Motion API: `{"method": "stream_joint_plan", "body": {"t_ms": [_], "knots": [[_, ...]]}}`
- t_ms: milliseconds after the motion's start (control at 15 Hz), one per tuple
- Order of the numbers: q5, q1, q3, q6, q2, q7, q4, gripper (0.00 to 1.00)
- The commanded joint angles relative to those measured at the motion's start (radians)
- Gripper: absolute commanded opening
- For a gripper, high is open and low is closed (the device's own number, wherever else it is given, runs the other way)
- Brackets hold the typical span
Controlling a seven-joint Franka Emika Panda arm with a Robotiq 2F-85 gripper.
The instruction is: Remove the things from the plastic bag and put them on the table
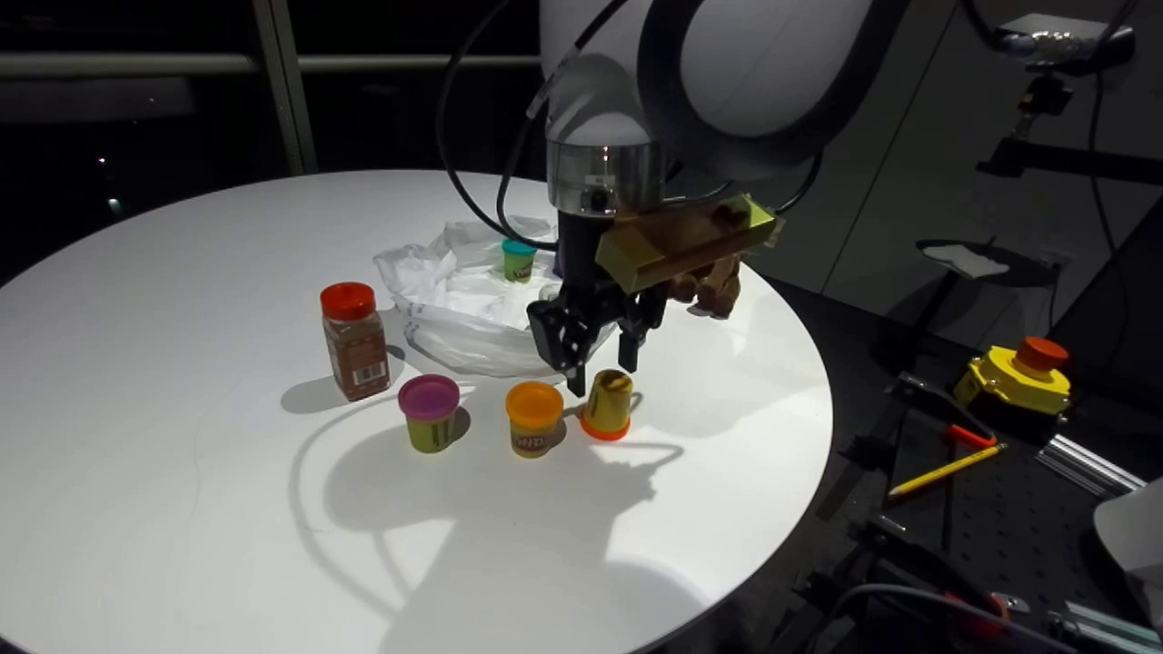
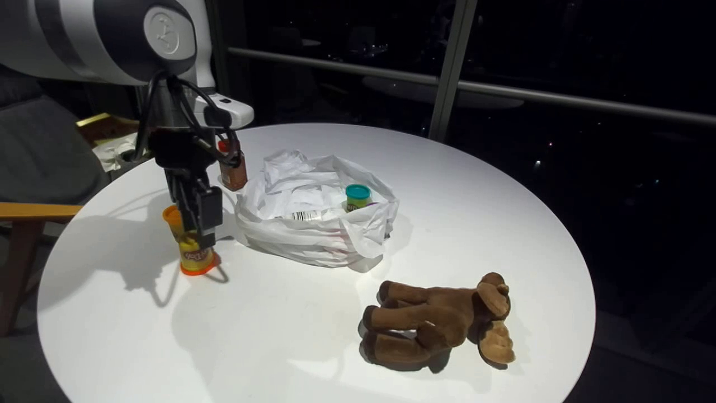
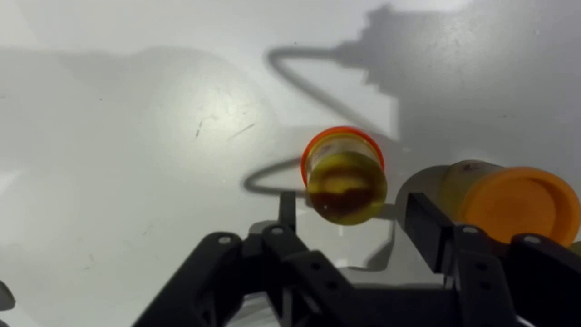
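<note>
On the round white table [image 1: 154, 427], as an exterior view showed it, a red-lidded jar [image 1: 357, 354], a magenta-lidded tub [image 1: 430, 420], an orange-lidded tub [image 1: 534, 420] and an upside-down tub [image 1: 608, 406] were standing outside the plastic bag [image 1: 482, 350]. The gripper [image 1: 601, 369] was at the top of the upside-down tub, its fingers apart and gripping nothing. A teal-lidded tub [image 1: 519, 263] was inside the bag, so we judged the task not yet finished.

In an exterior view we found also the brown plush animal [image 2: 442, 319], lying on the table apart from the bag; we supposed it soft, light and not easy to harm. Near the teal-lidded tub was something purple [image 2: 371, 205], too hidden for us to name. We expected this tub to be light and rather stiff, with a smooth wall that could slip; the better hold seemed to us across the wall, below the lid, without pinching the thin film, which would crumple and follow.

From the wrist view, the upside-down tub rested on its red-orange lid, and the parted fingertips showed at either side of its raised base, without touch. We feared that a sideways brush could tip it.
</note>
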Motion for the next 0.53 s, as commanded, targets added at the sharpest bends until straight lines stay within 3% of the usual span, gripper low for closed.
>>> {"method": "stream_joint_plan", "body": {"t_ms": [0, 67, 200, 467], "knots": [[-0.081, 0.024, -0.064, 0.038, -0.197, 0.070, -0.076, 0.94], [-0.110, 0.012, -0.076, 0.029, -0.227, 0.080, -0.061, 0.99], [-0.173, -0.028, -0.094, 0.004, -0.247, 0.081, 0.010, 1.00], [-0.113, -0.121, -0.079, -0.004, -0.153, -0.004, 0.164, 1.00]]}}
